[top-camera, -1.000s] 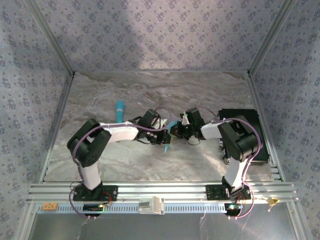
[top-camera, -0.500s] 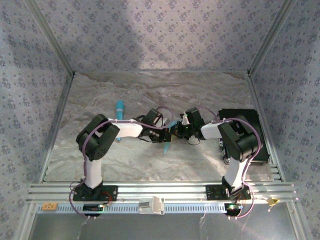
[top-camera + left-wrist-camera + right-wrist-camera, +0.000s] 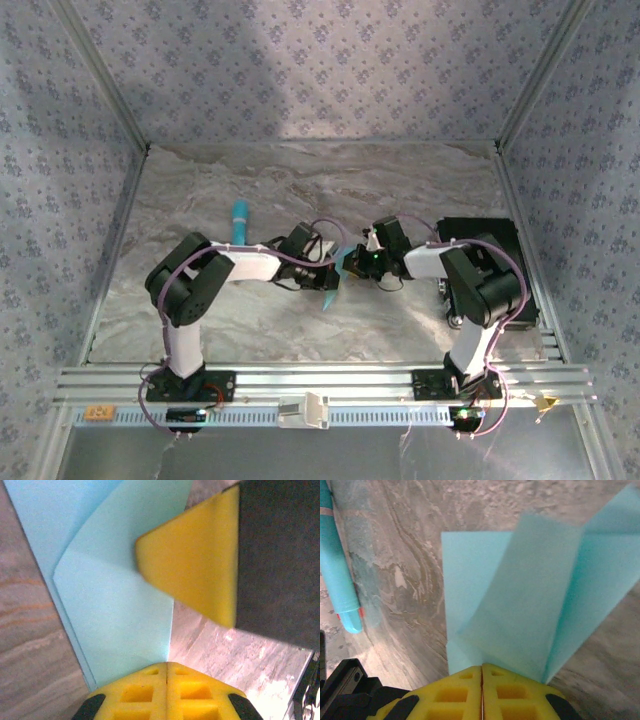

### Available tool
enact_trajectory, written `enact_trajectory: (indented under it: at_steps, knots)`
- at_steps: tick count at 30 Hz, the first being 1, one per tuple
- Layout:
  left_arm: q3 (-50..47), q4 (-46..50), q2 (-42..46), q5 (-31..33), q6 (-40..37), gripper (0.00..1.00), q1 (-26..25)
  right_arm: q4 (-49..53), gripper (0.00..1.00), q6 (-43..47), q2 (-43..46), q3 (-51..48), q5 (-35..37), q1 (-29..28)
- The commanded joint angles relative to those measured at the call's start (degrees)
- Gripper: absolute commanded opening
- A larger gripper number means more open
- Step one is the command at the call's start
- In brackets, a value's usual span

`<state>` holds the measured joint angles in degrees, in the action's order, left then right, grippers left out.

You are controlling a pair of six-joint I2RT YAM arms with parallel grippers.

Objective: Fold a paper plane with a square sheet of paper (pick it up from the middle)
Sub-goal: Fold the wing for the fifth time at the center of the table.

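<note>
Left gripper (image 3: 166, 672): jaws closed, pinching folded cyan paper sheet (image 3: 110, 605) edge. Right gripper (image 3: 482, 672): jaws closed on same sheet, flaps standing. Sheet over table (image 3: 420, 190) centre, between arms; far edges cropped. Turquoise pen (image 3: 337, 570): top cut off.

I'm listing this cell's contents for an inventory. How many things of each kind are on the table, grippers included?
Light blue paper sheet: 1
Turquoise pen-like stick: 1
Black box: 1
Grippers: 2, the left gripper and the right gripper
Total: 5
</note>
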<state>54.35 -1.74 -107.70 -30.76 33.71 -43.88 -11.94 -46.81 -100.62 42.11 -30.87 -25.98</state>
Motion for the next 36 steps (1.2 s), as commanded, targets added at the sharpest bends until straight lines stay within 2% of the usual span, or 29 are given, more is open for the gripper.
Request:
enact_trajectory:
  at_steps: [1, 7, 13, 19, 24, 27, 36]
  knots:
    - [-3.02, 7.79, -0.76, -1.55, -2.85, 0.0, -0.25, 5.44, 0.1, 2.46, 3.78, -0.73, 3.72, 1.0]
    - [-3.11, 7.35, -1.11, -2.5, -3.04, 0.0, 0.28, 3.73, 0.1, 3.39, 7.67, -1.77, 2.97, 0.51]
    - [-3.46, 6.64, -1.15, -2.8, -2.52, 0.0, 0.74, 1.4, 0.1, 3.93, 4.82, -1.05, 0.47, -2.71]
    - [-3.64, 6.31, -1.11, -2.63, -1.89, 0.0, 0.99, 3.51, 0.09, 4.32, 0.76, -0.38, 3.03, -3.79]
    - [-3.77, 6.38, -1.24, -2.82, -1.9, 0.0, 1.12, 4.82, 0.09, 4.66, -0.98, -0.06, 4.64, -0.42]
    - [-4.12, 6.33, -1.46, -2.74, -1.93, 0.0, 1.13, 11.31, 0.09, 7.44, -1.66, 3.49, 6.16, 1.41]
    - [-5.49, 4.83, -1.82, -3.25, -1.13, 0.0, 0.99, 14.75, 0.09, 9.98, -4.08, 7.24, 6.46, 6.08]
